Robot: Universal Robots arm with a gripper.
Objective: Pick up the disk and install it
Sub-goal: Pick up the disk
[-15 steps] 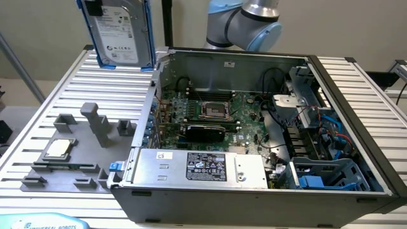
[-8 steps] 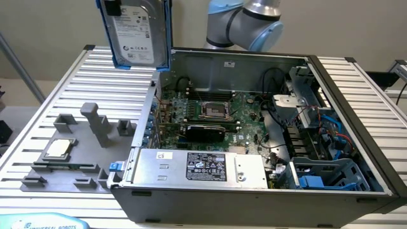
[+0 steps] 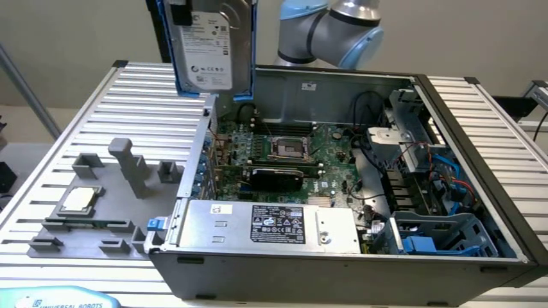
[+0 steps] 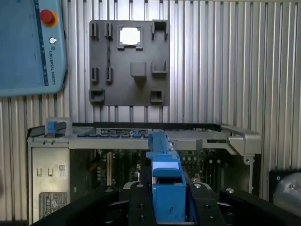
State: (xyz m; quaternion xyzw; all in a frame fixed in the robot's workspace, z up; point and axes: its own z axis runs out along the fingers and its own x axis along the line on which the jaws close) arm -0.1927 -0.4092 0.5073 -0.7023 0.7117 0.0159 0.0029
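Apparently gripped, the disk (image 3: pixel 210 54) hangs upright, long axis vertical.

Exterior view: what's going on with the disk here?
The arm's gripper is shut on the blue carrier of the disk, holding it upright in the air above the open computer case, near the case's edge at the exterior view's left. The disk is picked up but not installed. The grey fixture plate beside the case holds a square chip.
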